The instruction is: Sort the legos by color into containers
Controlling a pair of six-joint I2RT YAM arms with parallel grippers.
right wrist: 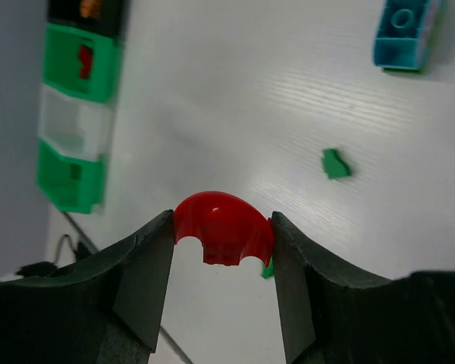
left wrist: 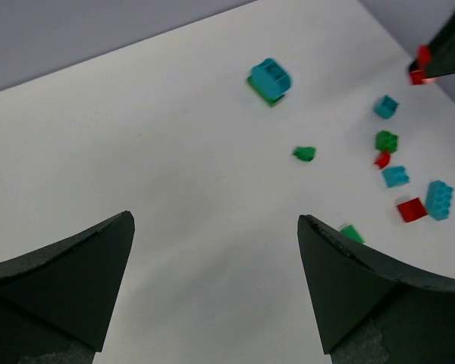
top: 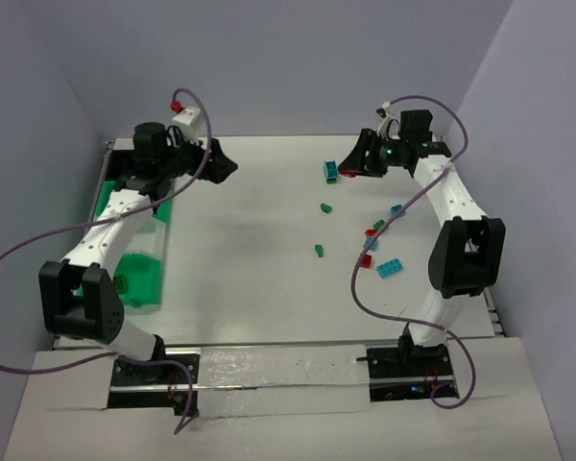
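Containers [top: 139,274]: we see the row well to the left of the left pincer, under that arm's forearm. From the right wrist it lies far ahead of the right pincer: black bin [right wrist: 64,9], green bin [right wrist: 102,80], clear bin [right wrist: 72,125], second green bin [right wrist: 61,186].
Bin contents: we make out an orange piece [right wrist: 91,7] in the black bin and a red piece [right wrist: 84,61] in the green bin. We cannot tell what is in the rest.
Left pincer [top: 226,169]: spread wide with nothing between its fingers [left wrist: 76,280], over bare table [left wrist: 174,136].
Teal brick [left wrist: 270,78]: ahead of the left pincer and to its right, stacked on a green piece. In the top view it sits just left of the right pincer, apart from it.
Green brick [left wrist: 304,153]: ahead-right of the left pincer, nearer than the teal brick.
Second green brick [left wrist: 351,233]: just past the left pincer's right fingertip, partly hidden by it.
Right pincer [top: 348,171]: closed down on a red brick [right wrist: 224,227], which both fingers touch. We see its rounded face between the tips.
Scatter behind the right pincer, toward that arm's base: small teal piece [top: 396,209], red tile [top: 365,261] and long teal brick [top: 390,269], with a few more red, green and teal bits between them.
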